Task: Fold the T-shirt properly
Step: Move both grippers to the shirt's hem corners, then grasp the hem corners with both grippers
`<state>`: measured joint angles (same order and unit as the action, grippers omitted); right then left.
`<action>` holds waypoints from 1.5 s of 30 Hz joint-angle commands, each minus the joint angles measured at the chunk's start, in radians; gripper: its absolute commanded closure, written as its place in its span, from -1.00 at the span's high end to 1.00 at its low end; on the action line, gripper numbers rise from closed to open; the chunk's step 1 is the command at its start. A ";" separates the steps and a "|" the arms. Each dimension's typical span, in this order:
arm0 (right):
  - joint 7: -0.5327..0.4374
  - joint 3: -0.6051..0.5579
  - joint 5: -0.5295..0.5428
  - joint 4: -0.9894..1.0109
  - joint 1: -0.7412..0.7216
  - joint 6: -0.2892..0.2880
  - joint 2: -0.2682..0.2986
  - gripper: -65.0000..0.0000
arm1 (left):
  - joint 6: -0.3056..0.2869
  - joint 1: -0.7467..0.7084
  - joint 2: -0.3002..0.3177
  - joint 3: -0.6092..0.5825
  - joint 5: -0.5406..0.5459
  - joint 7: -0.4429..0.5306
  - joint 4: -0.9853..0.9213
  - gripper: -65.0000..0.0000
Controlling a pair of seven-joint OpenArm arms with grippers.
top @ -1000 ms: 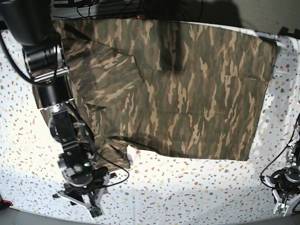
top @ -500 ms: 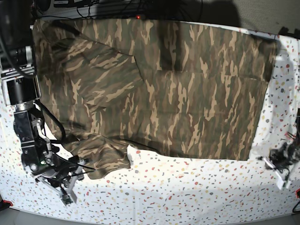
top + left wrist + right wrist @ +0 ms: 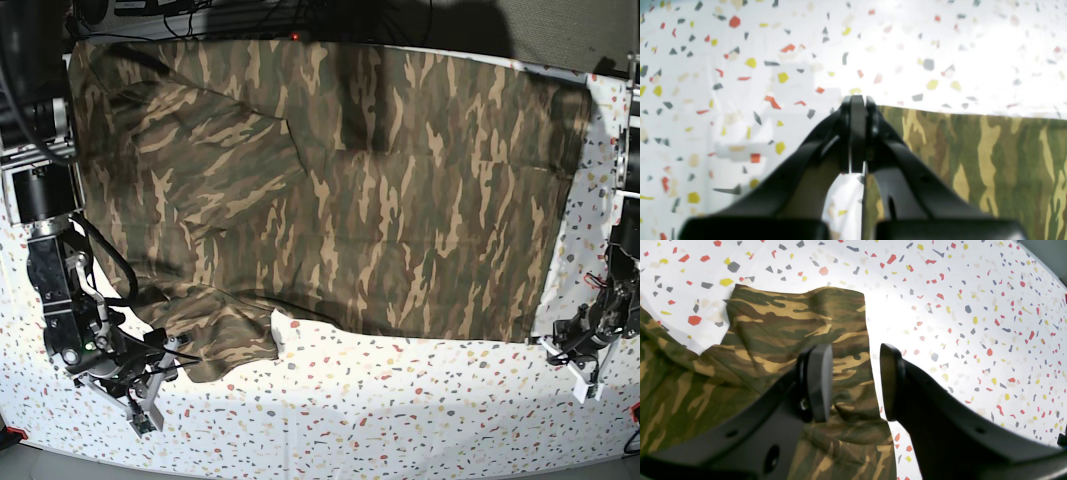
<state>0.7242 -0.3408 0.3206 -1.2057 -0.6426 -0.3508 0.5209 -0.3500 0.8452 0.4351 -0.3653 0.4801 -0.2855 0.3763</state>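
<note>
Now the T-shirt (image 3: 330, 190) lies spread over the upper and middle frame on the speckled desk (image 3: 400, 420). Lower left, the right tool (image 3: 853, 383) gapes, empty, over a sleeve edge. Lower right, the left tool (image 3: 857, 133) is pressed closed beside the hem.

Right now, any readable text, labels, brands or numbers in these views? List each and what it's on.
None readable in any view.
T-shirt: camouflage print only, no words or logo showing.
Pale tag at the shirt's lower edge: too small to read; whether it bears any print cannot be told.
Tablecloth: coloured speckles only, no lettering.
Left end effector and right end effector: plain black, no markings visible.
</note>
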 commanded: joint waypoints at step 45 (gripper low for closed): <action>0.061 0.008 -0.003 -0.016 -0.035 -0.002 0.008 -0.26 | -0.074 0.025 -0.081 0.005 0.106 -0.181 -0.031 0.39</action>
<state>0.8036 -0.3408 0.3195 -1.2057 -0.6430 -0.3508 0.5133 -0.4202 0.8379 0.3454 -0.3653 0.5743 -0.4759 0.3363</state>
